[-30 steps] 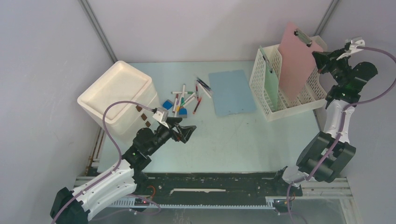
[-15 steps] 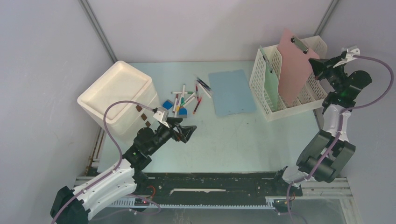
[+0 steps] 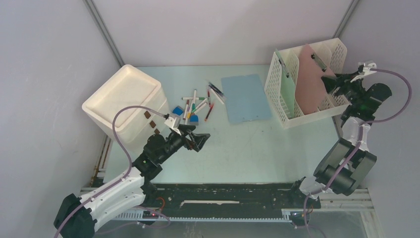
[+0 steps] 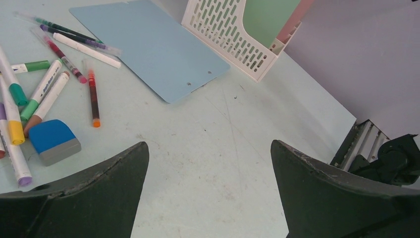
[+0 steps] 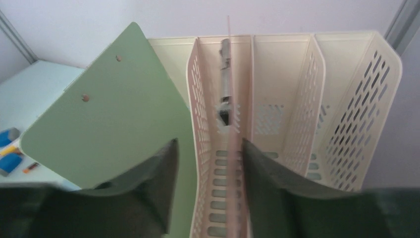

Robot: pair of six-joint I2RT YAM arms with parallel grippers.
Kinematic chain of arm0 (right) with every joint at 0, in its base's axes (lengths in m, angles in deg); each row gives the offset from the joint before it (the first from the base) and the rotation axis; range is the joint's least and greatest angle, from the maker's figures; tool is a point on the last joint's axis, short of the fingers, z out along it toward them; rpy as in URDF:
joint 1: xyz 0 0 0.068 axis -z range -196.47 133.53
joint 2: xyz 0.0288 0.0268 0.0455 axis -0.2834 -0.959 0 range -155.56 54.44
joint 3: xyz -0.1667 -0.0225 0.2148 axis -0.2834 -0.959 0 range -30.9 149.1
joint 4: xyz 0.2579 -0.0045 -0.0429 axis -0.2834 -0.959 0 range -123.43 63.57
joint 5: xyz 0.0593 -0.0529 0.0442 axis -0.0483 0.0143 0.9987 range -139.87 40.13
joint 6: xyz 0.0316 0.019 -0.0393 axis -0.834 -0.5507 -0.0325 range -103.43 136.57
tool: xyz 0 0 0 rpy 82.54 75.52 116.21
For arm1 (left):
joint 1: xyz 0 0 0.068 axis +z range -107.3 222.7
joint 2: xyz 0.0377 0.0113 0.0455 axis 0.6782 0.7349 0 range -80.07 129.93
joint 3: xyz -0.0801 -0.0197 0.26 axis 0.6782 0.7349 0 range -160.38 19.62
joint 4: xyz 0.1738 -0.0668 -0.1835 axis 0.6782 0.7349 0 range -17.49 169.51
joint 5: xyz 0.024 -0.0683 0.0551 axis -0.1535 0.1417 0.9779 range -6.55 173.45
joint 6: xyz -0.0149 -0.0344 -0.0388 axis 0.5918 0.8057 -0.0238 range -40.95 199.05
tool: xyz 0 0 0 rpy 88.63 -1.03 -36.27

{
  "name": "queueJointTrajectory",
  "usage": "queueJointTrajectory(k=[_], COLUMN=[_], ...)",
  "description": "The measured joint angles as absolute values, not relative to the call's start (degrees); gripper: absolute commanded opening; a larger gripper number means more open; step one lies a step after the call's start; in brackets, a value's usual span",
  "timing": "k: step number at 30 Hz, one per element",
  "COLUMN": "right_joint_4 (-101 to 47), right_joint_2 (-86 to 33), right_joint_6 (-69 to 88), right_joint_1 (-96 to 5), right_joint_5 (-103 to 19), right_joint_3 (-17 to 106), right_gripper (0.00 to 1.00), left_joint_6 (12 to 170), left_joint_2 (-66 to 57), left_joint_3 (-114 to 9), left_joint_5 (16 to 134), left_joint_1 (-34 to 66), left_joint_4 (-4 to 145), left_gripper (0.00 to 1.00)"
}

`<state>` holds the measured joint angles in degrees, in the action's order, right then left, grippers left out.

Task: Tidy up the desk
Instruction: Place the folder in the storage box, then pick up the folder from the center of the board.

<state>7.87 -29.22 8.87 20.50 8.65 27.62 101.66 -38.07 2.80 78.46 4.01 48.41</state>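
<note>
Top view: the table (image 3: 257,144) is approx. half sorted, I judge. The green clipboard (image 3: 289,94) and the pink clipboard (image 3: 309,87) stand in the file rack (image 3: 282,111). The blue clipboard (image 3: 246,97), pens (image 3: 198,104) and erasers (image 3: 192,118) lie loose on it, beside the white bin (image 3: 124,96).

Left wrist view: the left pincer (image 4: 208,146) is spread wide, w/o anything in it, above bare table.

Right wrist view: the right pincer (image 5: 208,148) is partly spread around the pink clipboard's top edge; it does not pinch it.
</note>
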Motion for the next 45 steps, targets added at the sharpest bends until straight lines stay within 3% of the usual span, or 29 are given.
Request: queueJointTrajectory(k=[4,9,21,29,38,45], right_joint_4=[2.65,-8.41,-40.69,-65.85,-84.12,-84.45], right_joint_2=[-26.57,-18.33,0.34,3.02,4.97,3.85], right_joint_6=[11.21,17.35,35.23,51.12,59.95,54.92], right_joint_1=[22.08,24.15,26.10,24.99,5.14,-8.91], right_joint_5=[9.00,10.38,13.35,13.81,9.31,6.71], right_joint_3=[27.38,27.21,27.30,28.35,30.77,29.24], right_gripper=[0.86,0.99,1.00,1.00,1.00,1.00], left_joint_6=[102.49,103.28,104.07,106.36,117.38,129.40], left_joint_2=[-37.00,-34.83,-23.12,-14.94,-5.30,4.79], left_joint_3=[2.80,2.49,-9.53,-13.66,-16.48,-20.96], left_joint_5=[77.45,76.05,74.22,73.56,72.99,74.26], left_joint_1=[4.01,4.01,4.01,4.01,4.01,4.01], left_joint_4=[47.49,47.10,54.31,57.24,54.46,47.97], left_gripper=[1.00,1.00,1.00,0.99,0.99,0.94])
